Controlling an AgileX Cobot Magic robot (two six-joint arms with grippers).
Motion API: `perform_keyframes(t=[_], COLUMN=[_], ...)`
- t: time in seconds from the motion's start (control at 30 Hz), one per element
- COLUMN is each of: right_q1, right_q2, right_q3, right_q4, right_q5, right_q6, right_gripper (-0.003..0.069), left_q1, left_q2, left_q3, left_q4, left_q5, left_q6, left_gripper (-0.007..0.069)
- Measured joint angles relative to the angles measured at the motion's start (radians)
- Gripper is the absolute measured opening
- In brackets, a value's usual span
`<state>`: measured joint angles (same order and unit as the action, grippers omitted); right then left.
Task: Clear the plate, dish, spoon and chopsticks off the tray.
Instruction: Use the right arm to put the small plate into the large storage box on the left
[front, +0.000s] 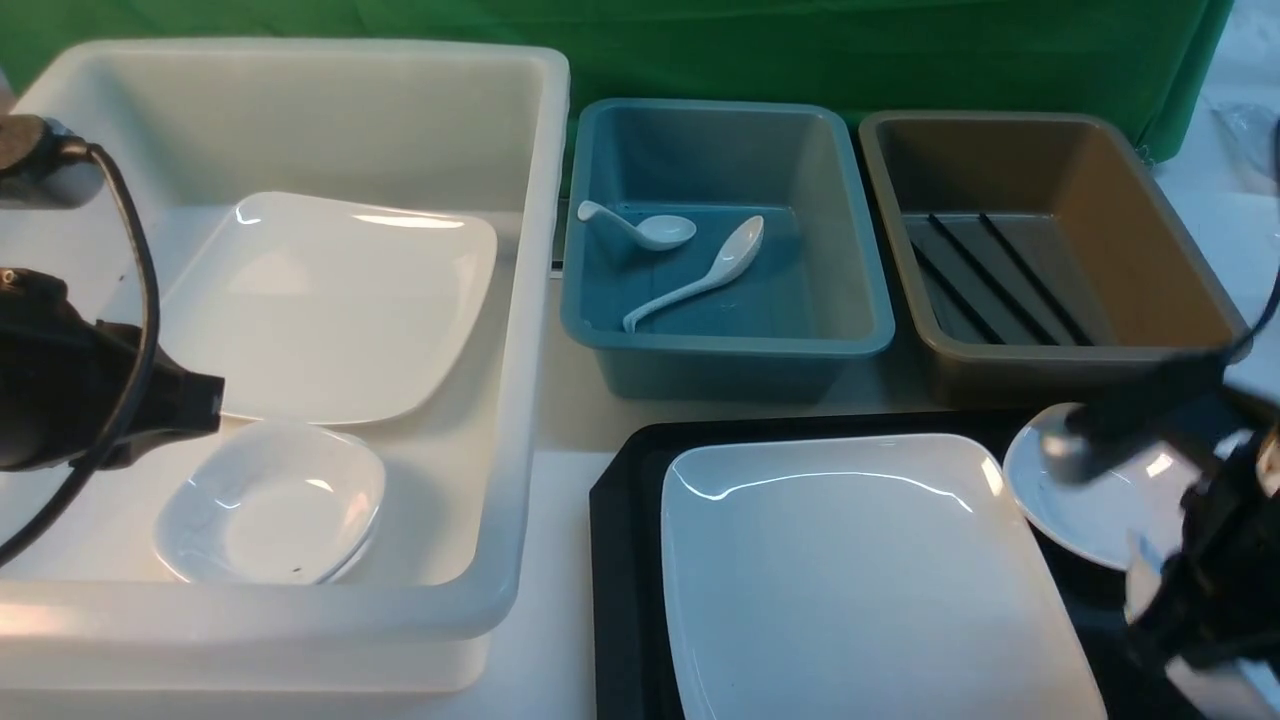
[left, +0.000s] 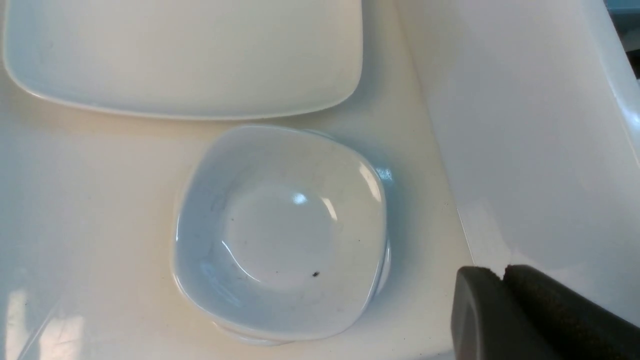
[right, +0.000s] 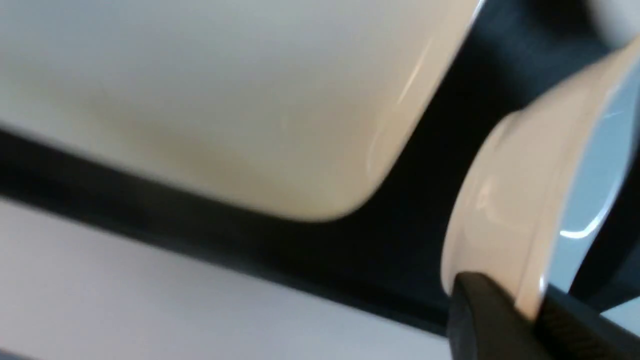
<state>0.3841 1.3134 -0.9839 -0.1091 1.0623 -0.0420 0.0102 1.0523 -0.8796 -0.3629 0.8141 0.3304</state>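
Observation:
The large white plate (front: 860, 570) lies on the black tray (front: 625, 560) at the front. At the tray's right side a small white dish (front: 1095, 505) is tilted, and my right gripper (front: 1155, 585) is shut on its rim. The right wrist view shows the dish (right: 505, 200) pinched in the gripper (right: 532, 310), beside a plate corner (right: 225, 100) and the tray (right: 300, 250). The long-handled spoon (front: 700, 275) lies in the teal bin. Black chopsticks (front: 990, 280) lie in the brown bin. My left gripper (front: 215, 400) (left: 502, 272) hangs shut and empty in the white bin.
The big white bin (front: 530, 330) at left holds another large plate (front: 330, 310) and stacked small dishes (front: 270, 505) (left: 282, 235). The teal bin (front: 870, 330) also holds a shorter curved spoon (front: 645, 228). The brown bin (front: 1215, 300) stands at back right.

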Motion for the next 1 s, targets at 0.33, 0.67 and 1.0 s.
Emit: perform_keyframes(t=[0.33,0.67,1.0], right_q1=[0.000,0.048,0.318], right_q2=[-0.011,0.242,0.608], right_q3=[-0.362,-0.795,-1.260], right_q4=[0.098,0.433,0.462], right_q5=[0.019,0.013,-0.004], right_q6=[-0.065,-0.207,-0.244], right_gripper=[0.0069,0.0069,0.0069], left_q1=[0.000,0.182,0.330], left_q2=[0.000,0.000,0.000], left_q3=[0.000,0.000,0.000], left_q4=[0.072,0.185,0.108], left_q5=[-0.024,-0.010,0.000], left_q6=[-0.093,-0.262,-0.253], left_gripper=[0.0036,0.0036,0.0036])
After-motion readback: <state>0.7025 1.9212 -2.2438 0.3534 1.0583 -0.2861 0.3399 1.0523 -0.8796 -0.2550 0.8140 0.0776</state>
